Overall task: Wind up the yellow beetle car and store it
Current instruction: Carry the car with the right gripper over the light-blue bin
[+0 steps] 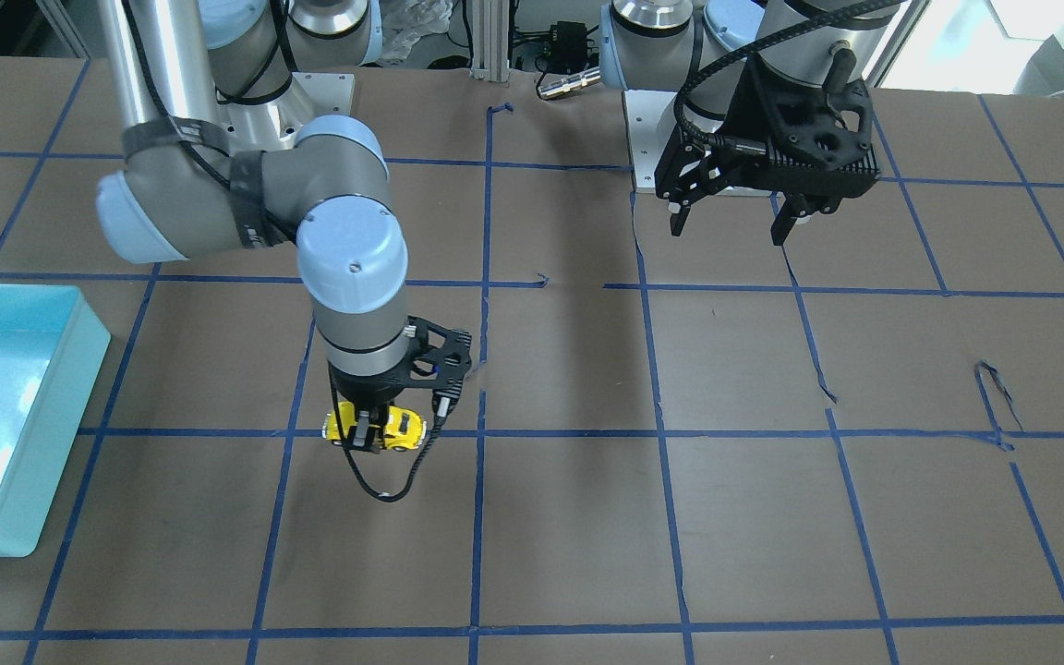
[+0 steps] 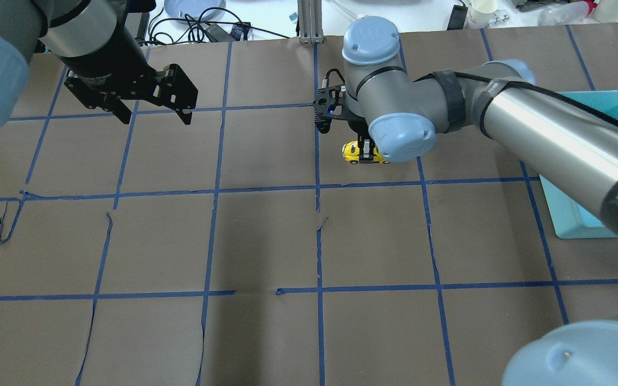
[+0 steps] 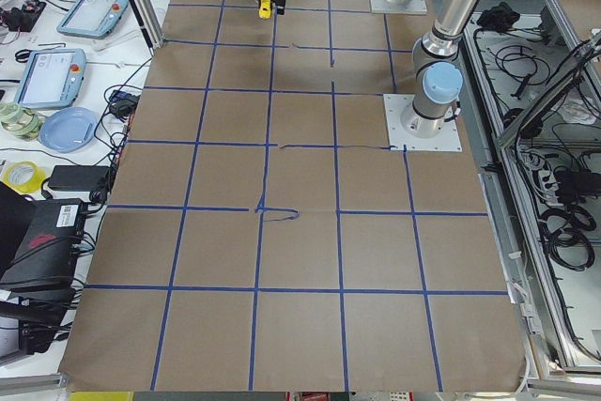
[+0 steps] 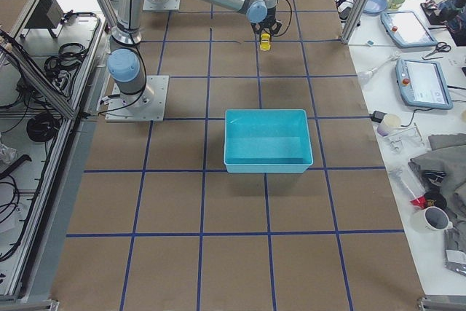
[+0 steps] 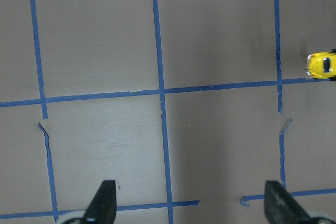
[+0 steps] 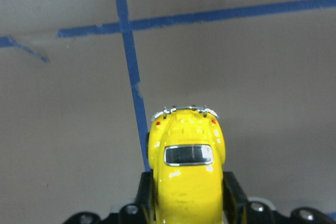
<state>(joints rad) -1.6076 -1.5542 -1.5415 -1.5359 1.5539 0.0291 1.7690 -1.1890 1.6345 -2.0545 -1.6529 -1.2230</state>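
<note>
In the front-facing view, your right gripper [image 1: 368, 436] is clamped across the middle of the yellow beetle car [image 1: 400, 429], low over a blue tape line left of centre. The teal bin [image 1: 89, 344] sits well apart at the far left edge. I judge that the grasp is made. Next you need a carry to the bin.

In the overhead view, the left gripper [image 2: 151, 113] hangs with its fingers spread wide, holding nothing, far to the car's left.

The right-side view shows the car beyond the bin, at the far end of the table.

The left wrist view catches the car small at its right edge.

The right wrist view shows a glossy yellow rounded body and a dark window, squeezed between both fingers. The wheels are off the paper.
</note>
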